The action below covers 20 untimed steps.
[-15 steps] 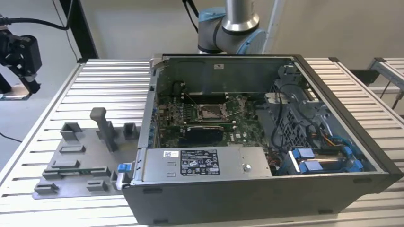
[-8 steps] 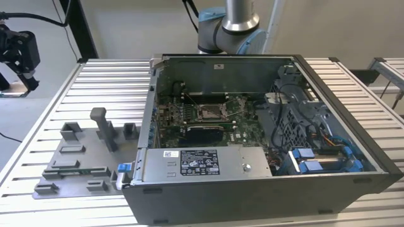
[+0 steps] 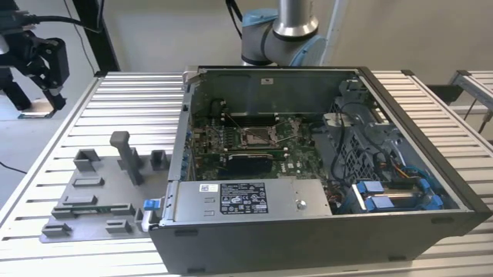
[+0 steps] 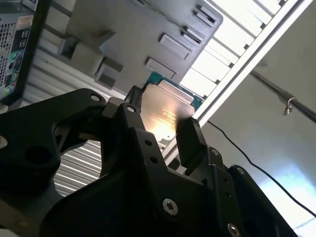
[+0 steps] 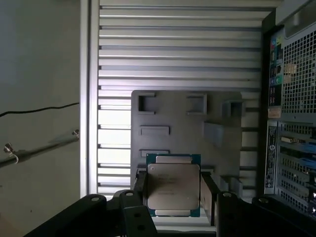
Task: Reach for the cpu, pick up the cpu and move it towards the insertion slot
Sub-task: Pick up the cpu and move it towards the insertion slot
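Reach and pick-up look done: fingers (image 5: pixel 211 193) clamped on opposite edges of cpu (image 5: pixel 174 183), silver face showing in both wrist views, cpu held off grey fixture (image 5: pixel 187 123). Remaining: carry to slot (image 3: pixel 258 136), unfilled inside case (image 3: pixel 308 231) on table (image 3: pixel 131 86).

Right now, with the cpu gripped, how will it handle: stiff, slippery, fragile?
The cpu is a thin flat square with a silvery lid, so probably stiff and light. The jaws clamp only two opposite edges, and its face looks smooth and shiny, so it might slip. Its thin green border seems easy to chip.
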{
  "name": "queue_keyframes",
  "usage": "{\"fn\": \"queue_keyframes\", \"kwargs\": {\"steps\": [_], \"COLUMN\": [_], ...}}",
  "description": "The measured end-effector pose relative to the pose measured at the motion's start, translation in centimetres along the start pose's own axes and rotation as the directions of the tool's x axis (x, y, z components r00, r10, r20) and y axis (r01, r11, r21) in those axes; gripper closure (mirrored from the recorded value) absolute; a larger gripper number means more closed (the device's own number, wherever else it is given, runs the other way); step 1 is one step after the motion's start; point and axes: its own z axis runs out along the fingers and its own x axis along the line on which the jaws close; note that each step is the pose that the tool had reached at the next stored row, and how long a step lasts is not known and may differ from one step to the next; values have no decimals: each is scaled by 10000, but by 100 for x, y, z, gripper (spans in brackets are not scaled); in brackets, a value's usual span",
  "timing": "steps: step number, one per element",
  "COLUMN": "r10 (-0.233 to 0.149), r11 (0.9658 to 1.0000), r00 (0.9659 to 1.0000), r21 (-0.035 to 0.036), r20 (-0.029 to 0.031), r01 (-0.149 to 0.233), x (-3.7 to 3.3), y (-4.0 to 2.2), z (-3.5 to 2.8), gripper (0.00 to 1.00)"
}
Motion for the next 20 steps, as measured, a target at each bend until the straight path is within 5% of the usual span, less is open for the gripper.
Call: {"fn": "queue_keyframes", "kwargs": {"steps": [20], "r10": [-115], "r11": [9999], "r00": [9999], "r21": [-8], "r20": [-15], "r01": [115], "x": [-844], "y": [2], "z": [-1], "gripper": [100]}}
